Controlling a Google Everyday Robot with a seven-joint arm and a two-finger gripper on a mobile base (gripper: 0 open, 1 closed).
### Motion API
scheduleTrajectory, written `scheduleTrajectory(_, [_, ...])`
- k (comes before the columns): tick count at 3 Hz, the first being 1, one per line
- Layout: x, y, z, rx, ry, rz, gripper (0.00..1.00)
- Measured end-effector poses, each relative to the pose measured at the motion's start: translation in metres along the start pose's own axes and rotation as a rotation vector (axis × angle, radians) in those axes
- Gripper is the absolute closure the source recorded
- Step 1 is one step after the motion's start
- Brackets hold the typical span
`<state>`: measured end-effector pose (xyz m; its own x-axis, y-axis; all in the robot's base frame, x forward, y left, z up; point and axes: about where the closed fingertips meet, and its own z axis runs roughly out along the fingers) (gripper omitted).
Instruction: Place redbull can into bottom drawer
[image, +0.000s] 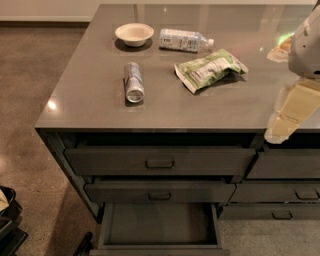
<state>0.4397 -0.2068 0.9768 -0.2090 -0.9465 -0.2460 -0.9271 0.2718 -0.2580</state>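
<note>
The redbull can (133, 82) lies on its side on the grey counter (85, 102), left of centre, with its shiny round top facing the front edge. The bottom drawer (159, 225) of the left column is pulled open below, and its flat grey floor is bare. My gripper (280, 131) hangs at the right edge of the view over the counter's front right corner. It is well to the right of the can, apart from it, and holds nothing.
A white bowl (134, 34), a clear water bottle (184, 40) and a green chip bag (209, 70) lie on the counter behind and right of the can. Two handled drawers (160, 162) above the open one are shut. Brown floor lies to the left.
</note>
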Motion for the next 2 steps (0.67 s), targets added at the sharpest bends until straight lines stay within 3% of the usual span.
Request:
scheduleTrajectory(1, [-0.051,0.004,0.038,-0.055,-0.149,-0.002,0.0])
scheduleTrajectory(2, [-0.12,0.002,0.082,-0.141,-0.273,-0.013,0.0])
